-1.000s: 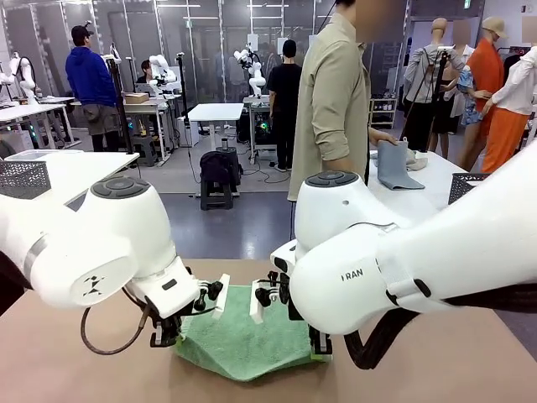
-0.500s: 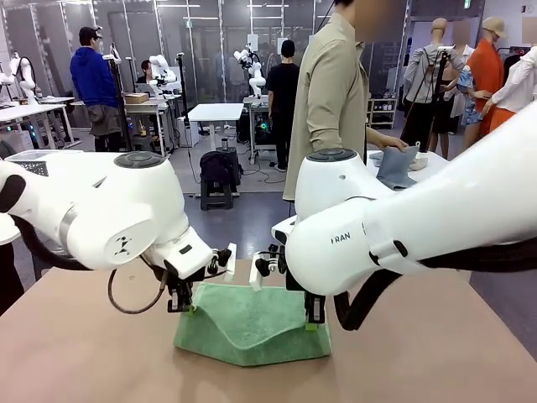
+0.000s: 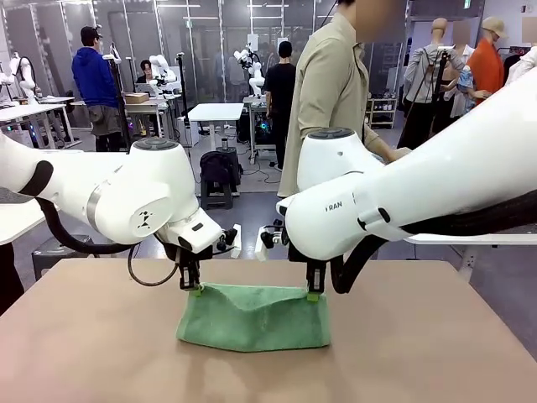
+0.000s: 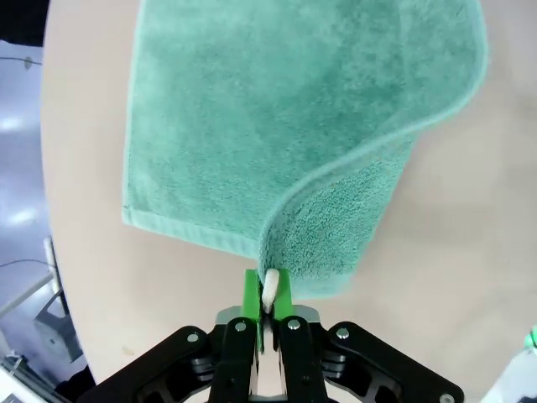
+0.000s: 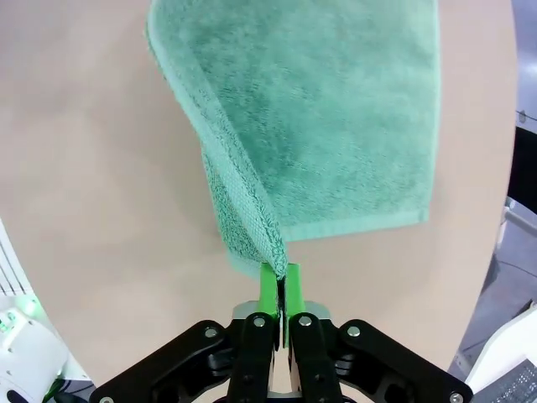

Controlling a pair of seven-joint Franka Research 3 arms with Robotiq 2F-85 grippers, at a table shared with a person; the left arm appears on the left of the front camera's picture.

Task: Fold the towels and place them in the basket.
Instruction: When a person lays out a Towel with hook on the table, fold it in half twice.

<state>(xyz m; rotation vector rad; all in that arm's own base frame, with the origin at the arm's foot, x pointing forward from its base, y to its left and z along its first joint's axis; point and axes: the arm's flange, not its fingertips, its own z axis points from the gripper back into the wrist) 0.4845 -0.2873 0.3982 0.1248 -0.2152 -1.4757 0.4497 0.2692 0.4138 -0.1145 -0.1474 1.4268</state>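
A mint green towel (image 3: 253,317) lies doubled over on the brown table (image 3: 84,353), its top edge lifted between the two arms. My left gripper (image 3: 195,289) is shut on the towel's left corner, and in the left wrist view the green pads (image 4: 268,295) pinch that corner while the towel (image 4: 285,117) hangs away below. My right gripper (image 3: 312,294) is shut on the right corner; the right wrist view shows its gripper (image 5: 278,287) clamped on the towel (image 5: 319,109). The basket is partly in view at the lower right edge of the right wrist view.
A person in a beige shirt (image 3: 331,92) stands just beyond the table's far edge, partly behind my right arm. Bare tabletop (image 3: 436,353) lies on both sides of the towel and in front of it.
Both grippers have carried the towel's held edge up and away from me, toward the far side. The towel went from spread with its near edge lifted to partly folded over. The person has shifted slightly.
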